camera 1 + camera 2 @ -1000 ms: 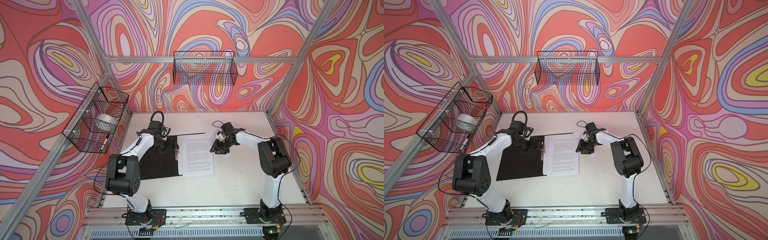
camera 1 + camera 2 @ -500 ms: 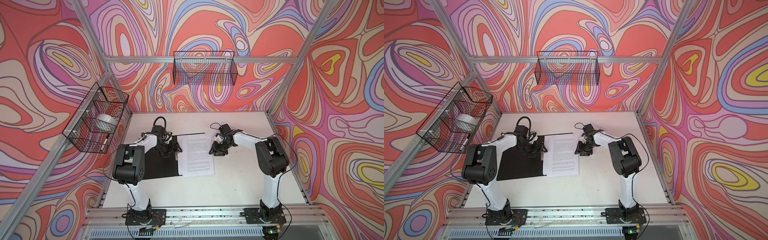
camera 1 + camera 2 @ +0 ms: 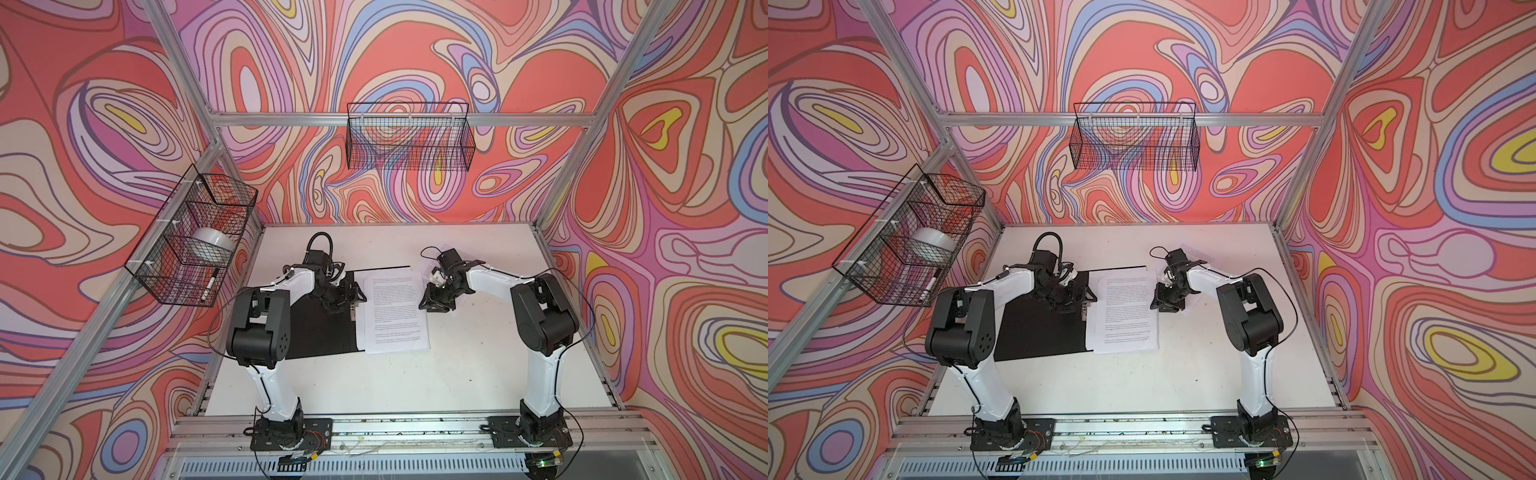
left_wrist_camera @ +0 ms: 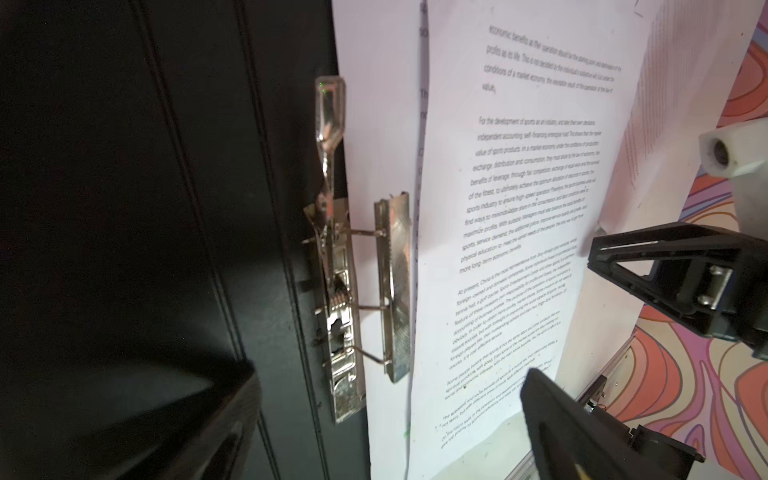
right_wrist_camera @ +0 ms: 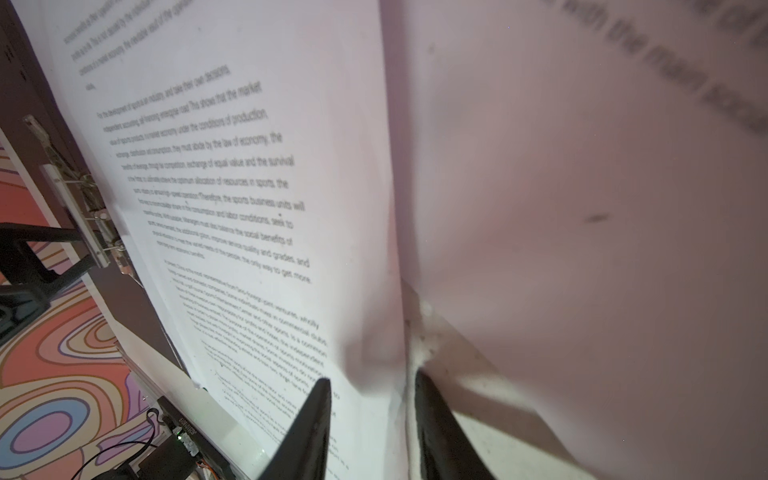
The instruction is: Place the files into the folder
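The folder (image 3: 316, 332) lies open on the table with its black inside up. The files (image 3: 395, 311), white sheets of dense text, rest on its right half in both top views. The spine clip (image 4: 345, 291) has its lever standing up, and its bar sits over the sheets' left margin. My left gripper (image 3: 353, 297) hovers open over the clip (image 3: 1086, 307). My right gripper (image 3: 432, 299) is at the files' right edge. Its fingertips (image 5: 316, 415) are narrowed but apart, astride the buckled edge of a sheet (image 5: 374, 353). Another sheet (image 5: 582, 208) curls up beside it.
A wire basket (image 3: 195, 245) on the left wall holds a tape roll (image 3: 212, 241) and a marker (image 3: 210, 284). A second wire basket (image 3: 409, 141) hangs on the back wall. An aluminium rail (image 3: 415, 428) runs along the white table's front edge.
My left arm has folded back while its gripper slid slightly right toward the clip. My right gripper edged left onto the files' edge and its jaws narrowed.
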Controlling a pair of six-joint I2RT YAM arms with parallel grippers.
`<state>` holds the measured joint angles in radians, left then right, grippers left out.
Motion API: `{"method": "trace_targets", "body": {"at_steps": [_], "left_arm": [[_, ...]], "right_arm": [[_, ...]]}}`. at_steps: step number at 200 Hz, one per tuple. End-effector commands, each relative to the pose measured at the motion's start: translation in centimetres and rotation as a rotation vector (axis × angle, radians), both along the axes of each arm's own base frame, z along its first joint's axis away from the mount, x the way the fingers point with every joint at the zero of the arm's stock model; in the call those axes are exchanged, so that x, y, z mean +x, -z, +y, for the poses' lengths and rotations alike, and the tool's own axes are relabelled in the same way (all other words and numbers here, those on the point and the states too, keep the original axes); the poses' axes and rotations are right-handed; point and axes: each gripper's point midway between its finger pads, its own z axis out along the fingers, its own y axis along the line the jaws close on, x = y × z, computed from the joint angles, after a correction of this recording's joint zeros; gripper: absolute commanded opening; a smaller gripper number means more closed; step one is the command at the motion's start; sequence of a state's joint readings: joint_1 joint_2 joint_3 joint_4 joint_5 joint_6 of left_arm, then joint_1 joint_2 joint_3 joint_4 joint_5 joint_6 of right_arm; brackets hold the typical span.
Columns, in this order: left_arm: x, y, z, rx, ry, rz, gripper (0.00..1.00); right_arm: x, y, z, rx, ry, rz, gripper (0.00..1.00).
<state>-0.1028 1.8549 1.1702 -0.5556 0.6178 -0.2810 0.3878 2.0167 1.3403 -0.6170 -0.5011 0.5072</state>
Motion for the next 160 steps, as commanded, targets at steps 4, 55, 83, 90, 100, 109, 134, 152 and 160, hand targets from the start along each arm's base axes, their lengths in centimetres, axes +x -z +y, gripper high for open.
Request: {"method": "trace_targets", "body": {"at_steps": [4, 55, 83, 90, 100, 109, 134, 152, 160], "left_arm": [[0.3, 0.4, 0.0, -0.005, 0.007, 0.000, 0.99], [0.2, 0.4, 0.1, -0.004, 0.007, -0.002, 0.99], [0.3, 0.3, 0.1, -0.002, 0.005, -0.006, 0.99], [0.3, 0.3, 0.1, -0.003, 0.003, -0.006, 0.99], [0.3, 0.4, 0.1, -0.005, 0.002, -0.004, 0.99], [0.3, 0.3, 0.1, -0.005, 0.001, -0.006, 0.99], [0.2, 0.3, 0.1, -0.005, 0.002, -0.007, 0.99], [0.2, 0.3, 0.1, -0.005, 0.002, -0.008, 0.99], [0.2, 0.2, 0.1, -0.006, 0.002, -0.009, 0.99]], "right_arm": [[-0.1, 0.2, 0.3, -0.017, -0.005, -0.004, 0.33], [0.5, -0.1, 0.6, -0.022, -0.006, -0.014, 0.24], [0.8, -0.3, 0.6, -0.026, -0.008, -0.020, 0.20], [0.9, -0.4, 0.6, -0.027, -0.007, -0.023, 0.19], [1.0, -0.5, 0.7, -0.026, -0.006, -0.027, 0.18], [1.1, -0.5, 0.7, -0.026, -0.004, -0.028, 0.18], [1.3, -0.5, 0.9, -0.022, -0.004, -0.026, 0.16], [1.4, -0.5, 0.9, -0.022, -0.001, -0.026, 0.15], [1.4, -0.5, 1.0, -0.018, 0.000, -0.028, 0.14]]}}
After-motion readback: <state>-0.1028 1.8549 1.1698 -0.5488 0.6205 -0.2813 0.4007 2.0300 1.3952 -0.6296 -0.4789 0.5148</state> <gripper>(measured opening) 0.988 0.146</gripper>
